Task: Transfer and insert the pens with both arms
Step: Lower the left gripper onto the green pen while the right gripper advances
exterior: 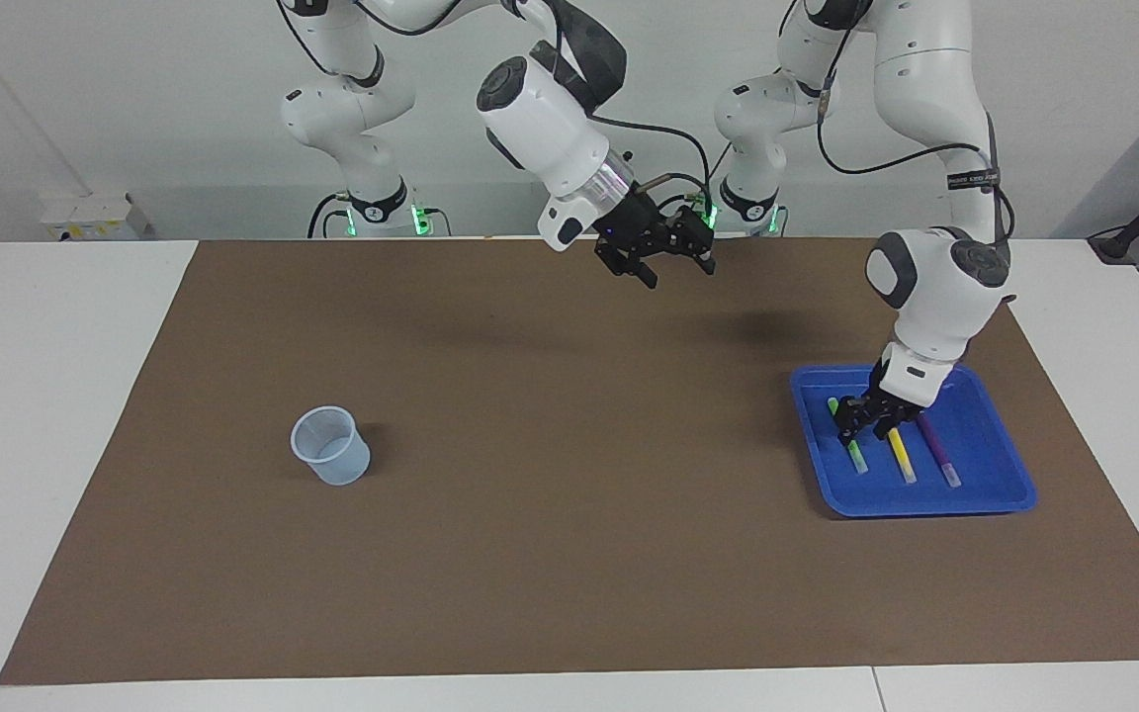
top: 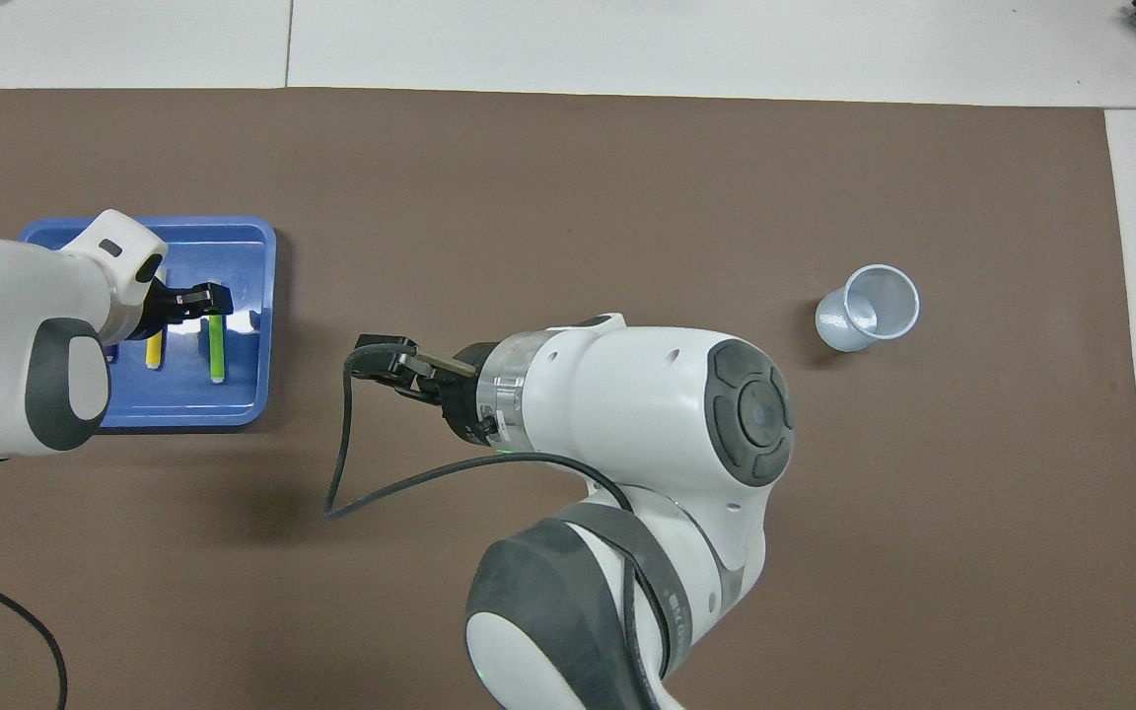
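Brown mat (exterior: 550,475) on a white table; we see 3 pens in the blue tray (exterior: 995,494) at the left arm's end: green pen (exterior: 856,455), yellow pen (exterior: 901,457), purple pen (exterior: 940,457). Left gripper (exterior: 866,423) is down over the green pen, and it doesn't pinch it yet. Right gripper (exterior: 673,267) hangs spread above mid-mat, and a clear cup (exterior: 330,445) stands toward the right arm's end.

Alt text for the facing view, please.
The left gripper is down in the blue tray at the green pen, beside the yellow pen and purple pen. The right gripper hangs open mid-table; a cup stands apart.
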{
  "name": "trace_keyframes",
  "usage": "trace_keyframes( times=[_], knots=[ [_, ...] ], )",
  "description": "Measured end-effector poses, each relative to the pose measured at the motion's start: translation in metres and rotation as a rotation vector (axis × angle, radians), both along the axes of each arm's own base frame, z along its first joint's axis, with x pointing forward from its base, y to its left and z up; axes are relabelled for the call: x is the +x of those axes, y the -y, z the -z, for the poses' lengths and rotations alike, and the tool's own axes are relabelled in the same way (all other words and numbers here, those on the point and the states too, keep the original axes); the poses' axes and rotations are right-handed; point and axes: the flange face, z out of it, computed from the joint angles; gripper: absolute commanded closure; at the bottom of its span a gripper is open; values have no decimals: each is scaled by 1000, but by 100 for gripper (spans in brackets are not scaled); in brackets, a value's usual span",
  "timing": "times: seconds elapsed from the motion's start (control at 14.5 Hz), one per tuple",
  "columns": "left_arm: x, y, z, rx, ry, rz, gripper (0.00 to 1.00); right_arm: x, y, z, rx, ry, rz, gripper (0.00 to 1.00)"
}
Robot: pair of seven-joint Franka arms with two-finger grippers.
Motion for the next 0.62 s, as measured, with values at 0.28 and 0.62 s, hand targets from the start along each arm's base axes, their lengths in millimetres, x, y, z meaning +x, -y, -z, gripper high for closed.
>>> trace_keyframes(
  times=[0.28,0.62],
  knots=[
    [1,-1,9,-4,-1,-3,45,2,2,-2,1,2,5,0],
    [3,2,22,-11,-3,0,100,3,4,-3,1,5,7,0]
  ],
)
